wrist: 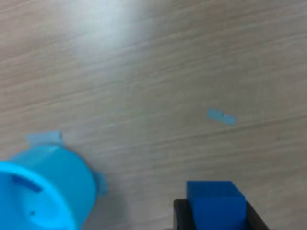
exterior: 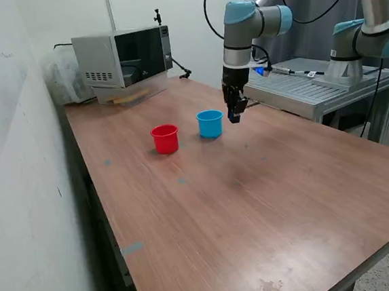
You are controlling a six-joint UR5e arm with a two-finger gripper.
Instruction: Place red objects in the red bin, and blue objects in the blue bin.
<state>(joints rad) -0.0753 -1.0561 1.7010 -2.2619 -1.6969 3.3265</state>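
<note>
A small dark blue cube (wrist: 215,203) sits clamped between black fingers (wrist: 181,216) in the wrist view; my gripper (exterior: 235,115) is shut on it. In the exterior view the gripper hangs above the table, just to the right of the light blue cup, the blue bin (exterior: 210,124) (wrist: 41,191), and slightly higher than its rim. The red cup, the red bin (exterior: 165,139), stands on the table to the exterior view's left of the blue one. No red cubes show in either view.
A microwave (exterior: 123,61) stands at the table's far corner on the exterior view's left. My arm's base on a metal stand (exterior: 336,83) is behind the table. Small tape marks (wrist: 221,116) dot the wooden tabletop (exterior: 257,205).
</note>
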